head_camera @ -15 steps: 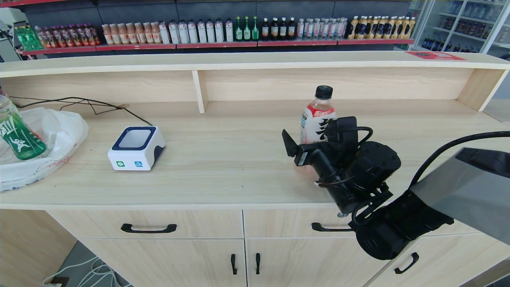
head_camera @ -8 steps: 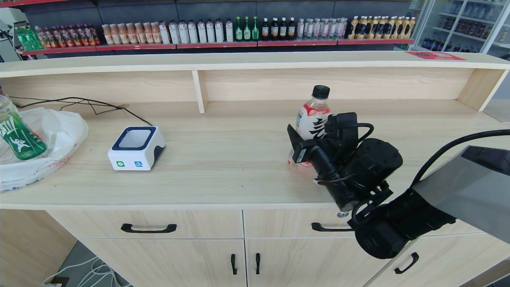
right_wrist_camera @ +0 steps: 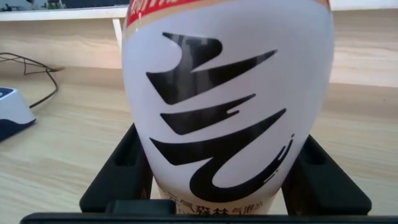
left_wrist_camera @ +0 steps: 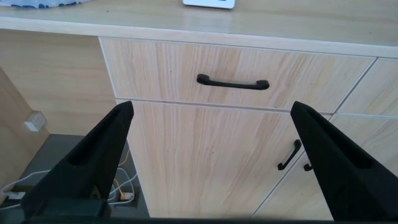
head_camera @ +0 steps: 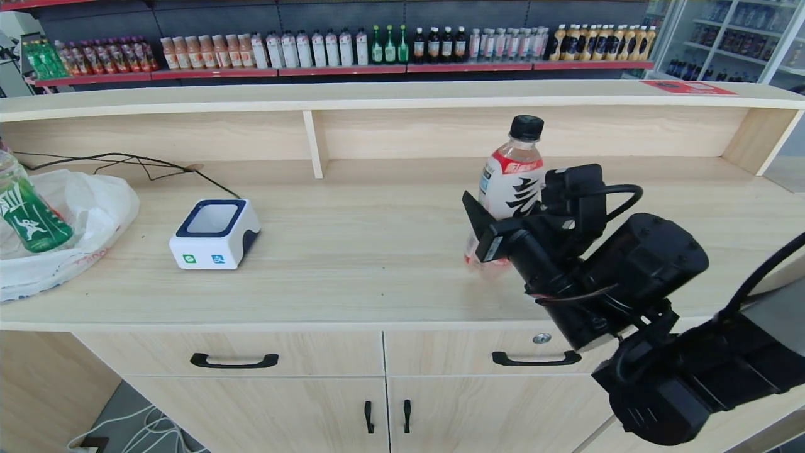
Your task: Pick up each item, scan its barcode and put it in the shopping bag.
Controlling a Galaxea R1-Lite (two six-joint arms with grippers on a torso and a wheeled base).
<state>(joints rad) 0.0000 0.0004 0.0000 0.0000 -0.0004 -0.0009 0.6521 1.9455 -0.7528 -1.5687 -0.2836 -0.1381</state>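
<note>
The right gripper (head_camera: pixel 503 217) was clamped low on the tilted clear plastic bottle with white label and black cap (head_camera: pixel 512 182), well apart from the white-and-blue box scanner (head_camera: pixel 214 234). Being top-heavy, the bottle could pivot or slip during the carry. The left gripper (left_wrist_camera: pixel 211 107) hung with its fingers apart.

A pale wooden bench (head_camera: pixel 377 251) has black-handled drawers (head_camera: pixel 234 360) along its near front and a raised ledge (head_camera: pixel 377 94) at its far edge. Red shelves of drink bottles (head_camera: pixel 402 47) line the far wall.
</note>
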